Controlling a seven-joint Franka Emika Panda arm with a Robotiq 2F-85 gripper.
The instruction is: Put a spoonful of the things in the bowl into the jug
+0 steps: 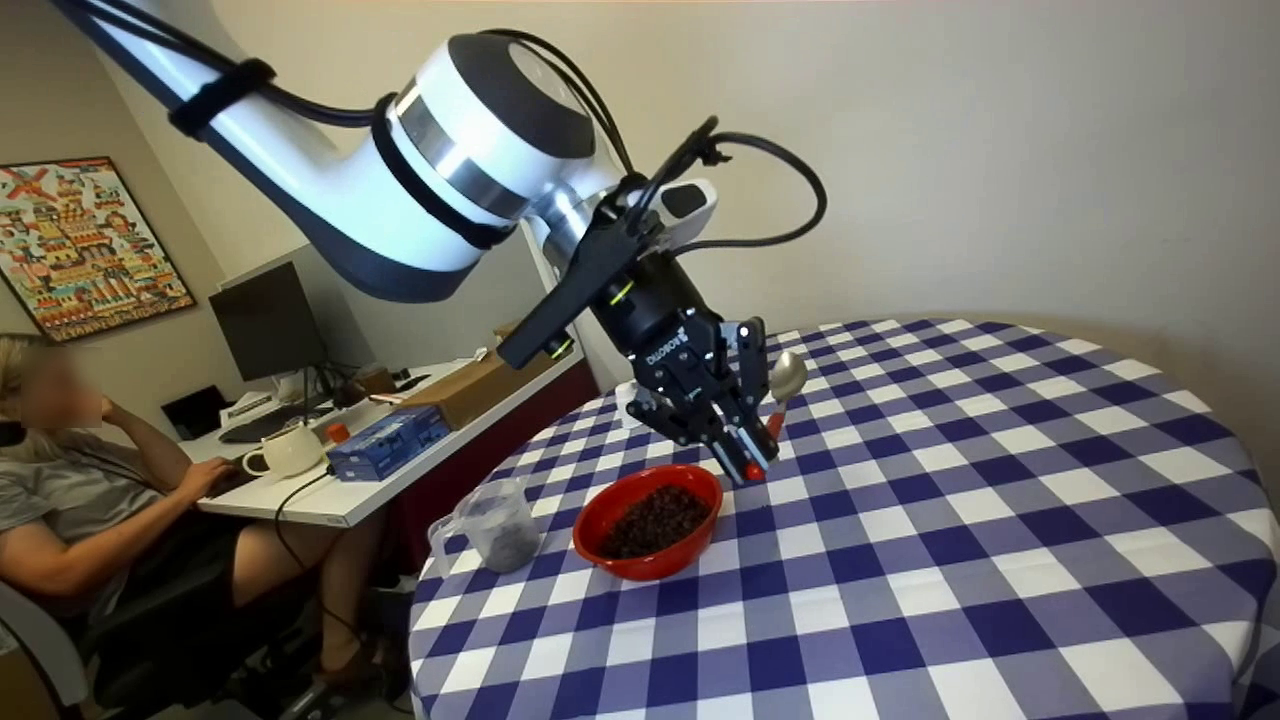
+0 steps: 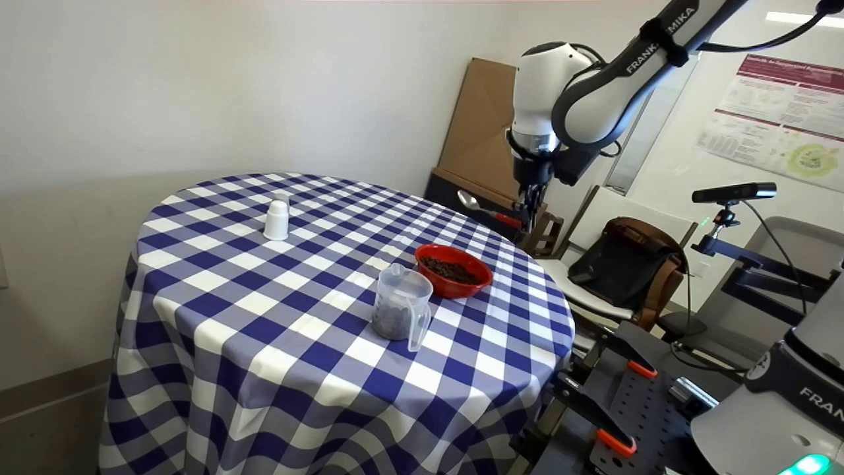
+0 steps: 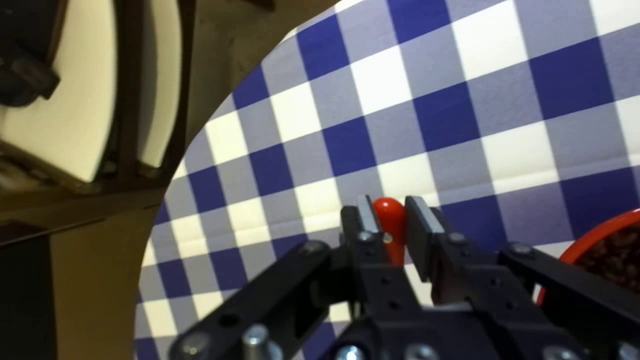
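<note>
My gripper [image 1: 752,462] is shut on the red handle [image 3: 391,225] of a spoon, near its end, in the wrist view. The spoon's silvery head [image 2: 468,200] sticks out to the side, higher than the handle, with no bits visible on it. Gripper and spoon hang above the checked cloth beside the red bowl [image 1: 650,570]. Dark brown bits [image 1: 660,520] lie heaped in the bowl; the wrist view catches only part of its rim [image 3: 590,239]. Close by the bowl stands the see-through jug [image 2: 409,290], upright with its handle outward. Its lower part looks greyish from the dark stuff inside.
A stack of white cups [image 2: 277,221] stands farther off on the checked tablecloth [image 2: 316,316]. The round table's edge curves near the gripper in the wrist view. A chair with a dark bag [image 2: 610,264] is beyond it. A person sits at a desk [image 1: 400,460].
</note>
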